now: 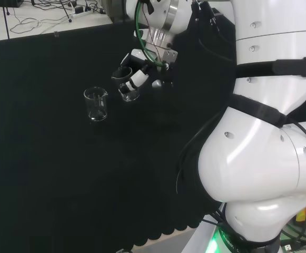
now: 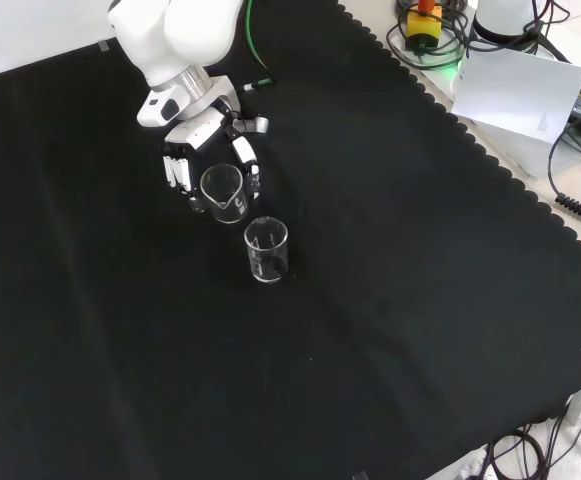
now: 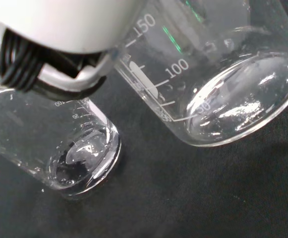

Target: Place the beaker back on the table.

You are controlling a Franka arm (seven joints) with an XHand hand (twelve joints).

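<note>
**Beaker in the hand, above the desk**

Your hand (image 2: 202,150) has its fingers curled round a clear beaker (image 2: 223,192), holding it by the wall with the mouth up. In the front view the fingers (image 2: 177,170) flank the glass on both sides, which probably keeps it level for setting down. In the head view the hand (image 1: 137,74) carries it slightly tilted, and it seems to hang clear of the cloth.

Just beside it, apart, a second beaker (image 2: 266,250) stands upright on the desk (image 2: 390,330).

The wrist view gives you what the others cannot: both bases close up. The larger beaker (image 3: 223,84) shows printed marks; the smaller-looking one (image 3: 79,158) rests on the cloth. Of these the hand holds the larger one. Judge your landing spot so the two glasses stay apart.
</note>
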